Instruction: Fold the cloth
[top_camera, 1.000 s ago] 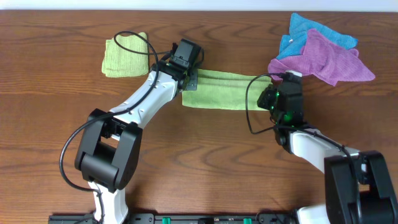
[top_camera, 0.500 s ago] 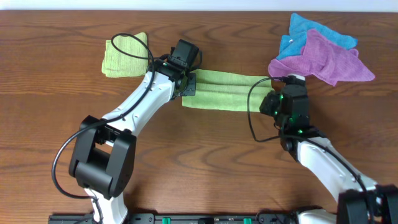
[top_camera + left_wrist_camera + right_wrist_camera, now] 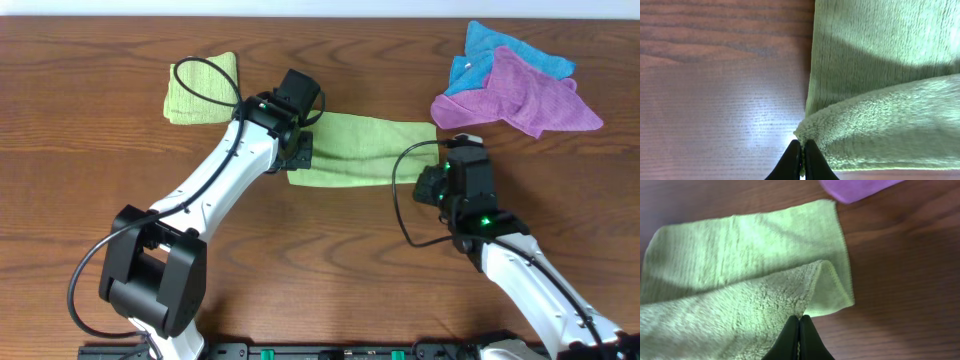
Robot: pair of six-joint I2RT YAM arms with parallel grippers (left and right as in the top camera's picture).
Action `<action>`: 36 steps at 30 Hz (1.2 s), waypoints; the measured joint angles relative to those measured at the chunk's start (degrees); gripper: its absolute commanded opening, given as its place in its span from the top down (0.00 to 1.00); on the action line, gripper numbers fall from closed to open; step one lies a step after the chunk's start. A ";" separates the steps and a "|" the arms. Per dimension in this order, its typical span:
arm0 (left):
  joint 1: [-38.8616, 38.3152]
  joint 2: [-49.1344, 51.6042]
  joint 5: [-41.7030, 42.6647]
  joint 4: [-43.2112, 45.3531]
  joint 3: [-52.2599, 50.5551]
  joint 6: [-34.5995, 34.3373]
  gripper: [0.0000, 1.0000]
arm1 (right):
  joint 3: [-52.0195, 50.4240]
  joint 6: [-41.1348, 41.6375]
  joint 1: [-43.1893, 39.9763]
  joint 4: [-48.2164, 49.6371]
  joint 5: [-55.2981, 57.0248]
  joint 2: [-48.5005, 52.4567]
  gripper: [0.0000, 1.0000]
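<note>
Cloth (image 3: 365, 140) lies as a long band at desk (image 3: 330, 260) centre with its near layer raised at both ends, left arm stretched diagonally to the left end, left claw (image 3: 801, 146) clamped on that corner, right arm bent forward, right claw (image 3: 799, 320) clamped on the right-end fold.

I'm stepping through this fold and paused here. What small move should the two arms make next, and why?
Probably draw both pinched corners a little toward the robot's side together, then lower them. The left gripper and right gripper are each shut on an end corner of the raised top layer of the cloth, which hangs above the flat layer, not yet laid down.
</note>
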 measured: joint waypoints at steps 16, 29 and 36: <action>-0.76 0.00 -1.79 8.59 0.00 0.13 0.94 | 0.00 1.51 1.42 -0.37 10.49 0.00 0.99; -0.76 1.84 -3.17 15.58 0.00 0.31 0.94 | 0.00 -0.11 1.42 8.13 12.44 4.02 0.99; 0.04 3.41 -3.67 19.12 0.00 1.60 0.94 | 0.00 -1.40 1.42 12.02 12.46 7.74 0.99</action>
